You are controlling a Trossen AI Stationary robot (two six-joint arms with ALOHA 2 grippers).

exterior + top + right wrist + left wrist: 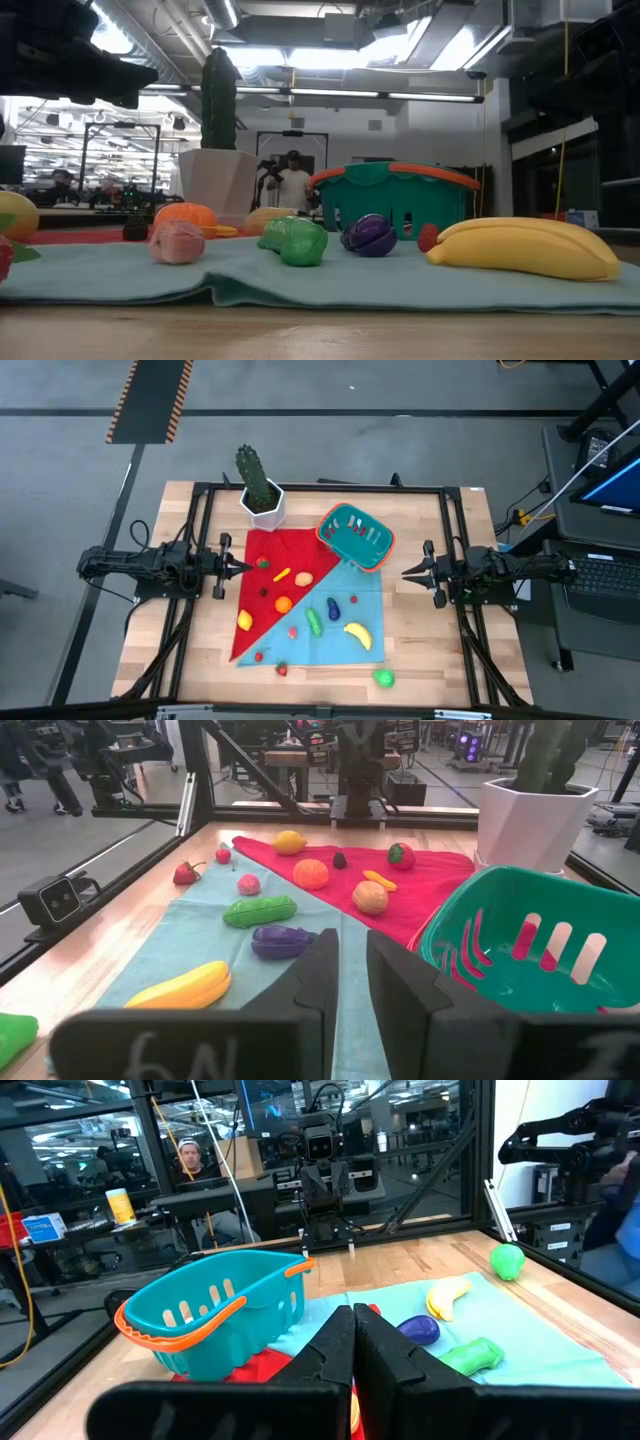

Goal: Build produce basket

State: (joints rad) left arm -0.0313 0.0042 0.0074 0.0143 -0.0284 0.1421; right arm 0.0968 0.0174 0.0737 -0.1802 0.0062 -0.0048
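Dark left gripper [243, 567] at red cloth's [285, 550] left edge, fingers pressed shut, nothing held. Right gripper [407, 572] at teal cloth's [340, 645] right edge, narrow slit betw. fingers, empty. Teal basket [356, 536] w/ orange rim sits tilted at back right, straddling both cloths, no produce visible inside. Produce loose on cloths: banana [358, 635], eggplant [333, 607], cucumber [314, 622], orange [283, 603], lemon [244, 620], carrot [282, 574]. Green piece [383, 678] off cloth, on bare wood near front edge. White cactus pot [263, 503] stands behind red cloth, left of basket. Person visible in room beyond.
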